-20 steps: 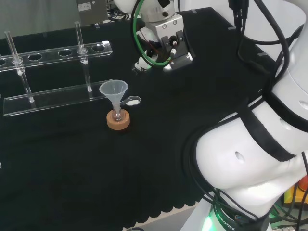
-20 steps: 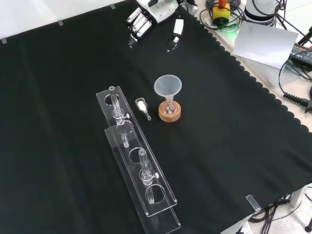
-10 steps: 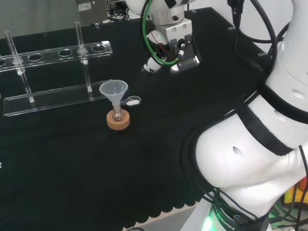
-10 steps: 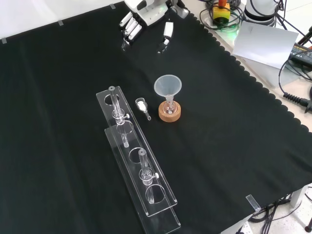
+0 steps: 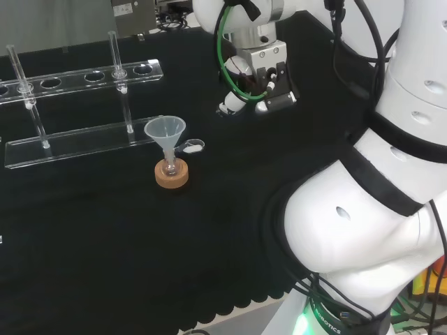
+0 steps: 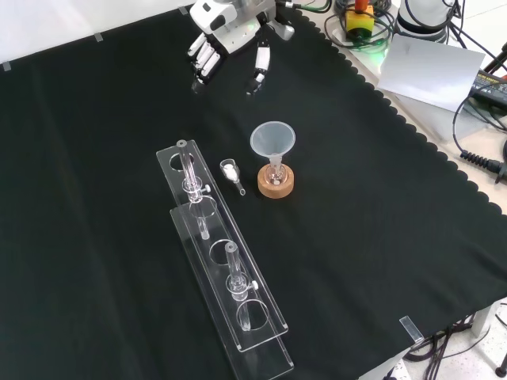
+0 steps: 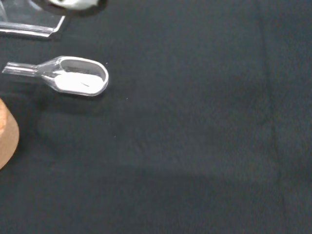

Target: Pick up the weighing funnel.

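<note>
Front view has the hand (image 6: 230, 36) over the black cloth (image 6: 95, 158) with its fingers (image 6: 203, 59) straight, spread away from the thumb, holding nothing. Well apart from it, nearer the camera, the weighing funnel (image 6: 232, 173) lies on the cloth with white powder in its scoop, between the cork ring (image 6: 276, 184) bearing the funnel (image 6: 273, 141) and a clear rack (image 6: 226, 273).

No legible text, label, number or sign on anything lying on the cloth
</note>
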### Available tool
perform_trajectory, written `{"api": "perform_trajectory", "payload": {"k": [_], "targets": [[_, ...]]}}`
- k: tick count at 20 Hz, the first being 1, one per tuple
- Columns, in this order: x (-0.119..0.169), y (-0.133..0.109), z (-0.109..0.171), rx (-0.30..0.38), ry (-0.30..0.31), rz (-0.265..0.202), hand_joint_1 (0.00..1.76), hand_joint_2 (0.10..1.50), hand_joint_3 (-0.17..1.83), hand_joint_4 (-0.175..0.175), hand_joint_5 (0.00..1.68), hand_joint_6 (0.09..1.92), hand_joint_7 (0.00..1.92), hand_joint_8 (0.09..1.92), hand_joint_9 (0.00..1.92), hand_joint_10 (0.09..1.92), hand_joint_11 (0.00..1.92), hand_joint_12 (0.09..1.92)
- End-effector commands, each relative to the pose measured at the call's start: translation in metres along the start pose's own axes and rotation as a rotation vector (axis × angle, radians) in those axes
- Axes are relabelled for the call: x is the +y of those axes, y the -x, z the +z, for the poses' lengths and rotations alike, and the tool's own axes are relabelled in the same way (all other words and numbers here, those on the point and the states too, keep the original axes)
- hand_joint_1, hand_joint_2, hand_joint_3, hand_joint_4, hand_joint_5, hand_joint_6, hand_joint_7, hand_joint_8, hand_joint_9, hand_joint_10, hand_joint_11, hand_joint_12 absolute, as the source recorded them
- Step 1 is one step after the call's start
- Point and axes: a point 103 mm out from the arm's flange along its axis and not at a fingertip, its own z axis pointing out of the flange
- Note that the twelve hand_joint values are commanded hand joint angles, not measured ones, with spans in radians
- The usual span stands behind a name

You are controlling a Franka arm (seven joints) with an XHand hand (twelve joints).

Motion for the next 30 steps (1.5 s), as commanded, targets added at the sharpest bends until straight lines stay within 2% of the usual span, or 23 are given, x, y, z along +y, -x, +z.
{"api": "perform_trajectory", "payload": {"k": [1, 11, 30], "targets": [[0.029, -0.007, 0.035, 0.066, 0.013, -0.053, 0.78, 0.73, 0.47, -0.061, 0.5, 0.09, 0.4, 0.71, 0.59, 0.63, 0.31, 1.36], [0.049, -0.014, 0.06, 0.072, -0.021, -0.082, 0.79, 0.71, 0.5, -0.063, 0.51, 0.09, 0.42, 0.7, 0.61, 0.6, 0.32, 1.35], [0.069, -0.047, 0.092, 0.059, -0.067, -0.128, 0.8, 0.71, 0.52, -0.065, 0.52, 0.09, 0.44, 0.71, 0.62, 0.6, 0.32, 1.35]]}}
